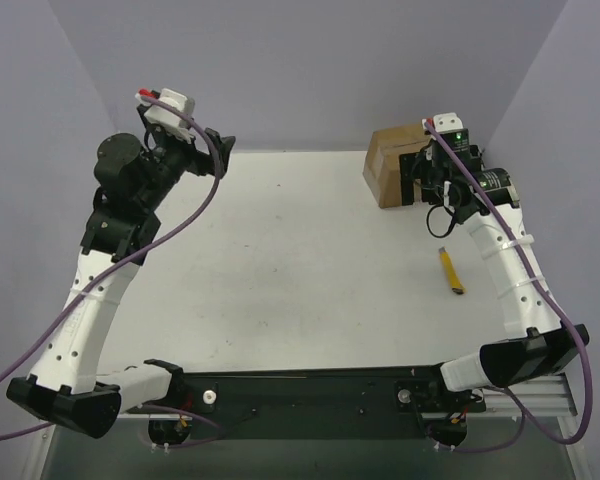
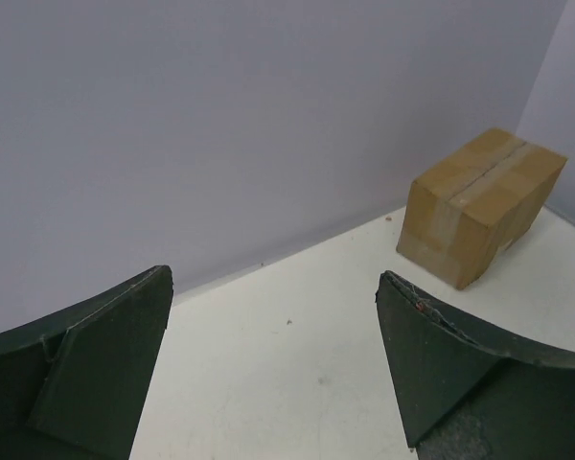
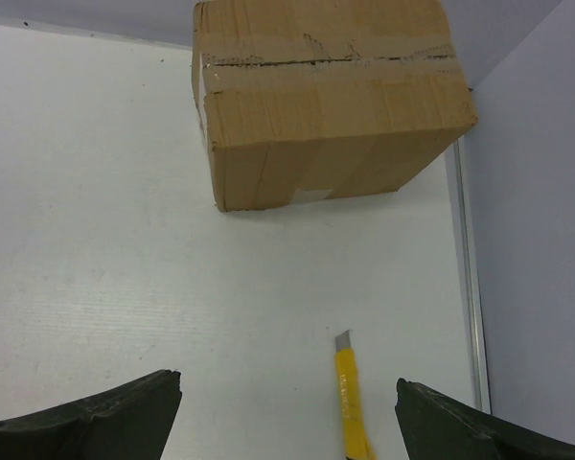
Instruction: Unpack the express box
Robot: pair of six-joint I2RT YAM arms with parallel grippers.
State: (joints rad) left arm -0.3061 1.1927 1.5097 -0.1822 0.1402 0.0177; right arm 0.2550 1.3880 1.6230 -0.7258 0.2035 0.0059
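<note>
– Left gripper [image 2: 273, 278] status?

– Jaws spread wide, nothing between them. It hangs raised over the far left of the table [image 1: 280, 250], pointing across at the express box [image 2: 479, 206] from well away.

– Right gripper [image 3: 287, 381]?

– Also wide open and empty. It hovers above the table just on the near side of the box, looking down at it. No contact with the box that I can see.

– Box location and condition?

– Far right corner of the table, close to both walls, standing flat with its seam side up. Top flaps lie down flush. Clear tape runs along the centre seam and down the end face. A dark line follows the seam, and I cannot tell whether that is just the gap between the flaps or a slit.

– Anything out of the box?

– No contents visible anywhere. The only other loose item is a yellow utility knife [image 3: 350, 398], lying on the table nearer the arms than the box, apart from it, with its grey tip pointing toward the box. Neither arm holds it.

– Progress, then?

– My judgement: at the very start. Nothing opened, nothing lifted out. Left to do: pick up the knife, cut the tape, fold the flaps back, remove whatever is inside.
</note>
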